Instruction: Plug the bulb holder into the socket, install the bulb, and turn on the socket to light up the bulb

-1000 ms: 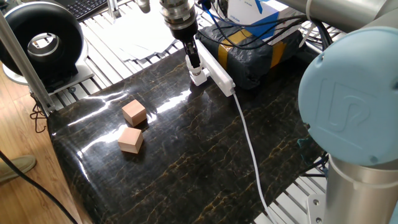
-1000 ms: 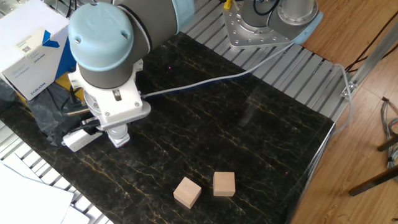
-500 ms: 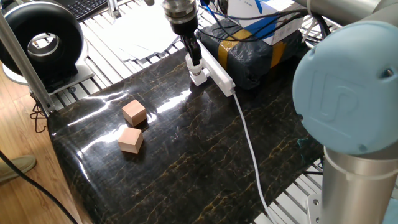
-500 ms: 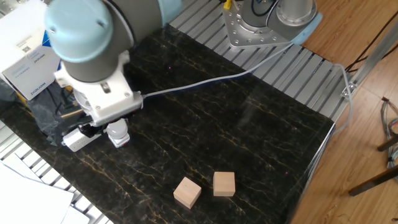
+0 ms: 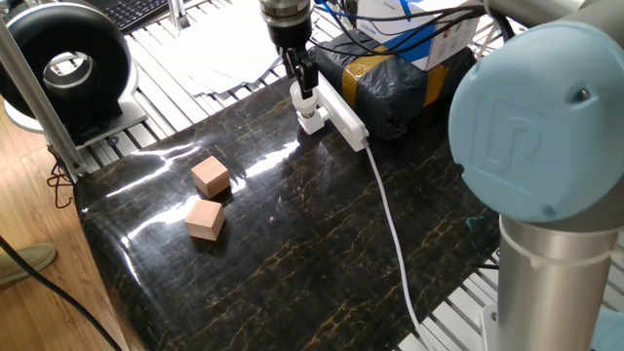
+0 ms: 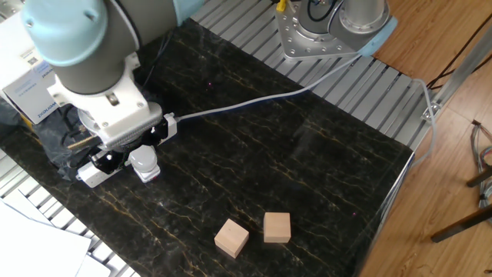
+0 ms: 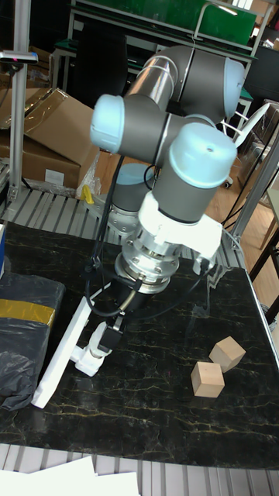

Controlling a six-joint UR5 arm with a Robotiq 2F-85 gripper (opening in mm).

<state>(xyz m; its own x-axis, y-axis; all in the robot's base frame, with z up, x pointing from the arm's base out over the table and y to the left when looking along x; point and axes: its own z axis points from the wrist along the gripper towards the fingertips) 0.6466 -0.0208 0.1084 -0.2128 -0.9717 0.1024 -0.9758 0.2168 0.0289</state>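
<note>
- 1 UR5 arm reaches to the far edge of the dark marbled table [image 5: 322, 253], its gripper [image 5: 304, 83] poised over the bulb [image 5: 308, 100], which stands upright in the bulb holder [image 5: 312, 121].
- 1 white socket [image 5: 338, 115] lies directly beside the gripper, the holder plugged in near its middle, apparently so the bulb can be turned straight down into the thread.
- 2 dark fingers [image 7: 116, 327] flank the bulb's top, a wide opening; whether they actually clamp it cannot be told from these views.
- 2 wooden blocks [image 5: 208, 198] sit well away from the gripper, toward the table's front, apparently no part of the job.
- 1 dark box with yellow tape [image 5: 405, 83] rests just behind the socket, beyond the gripper.
- 0 light shows from the bulb; by this evidence switching on remains to be done.
</note>
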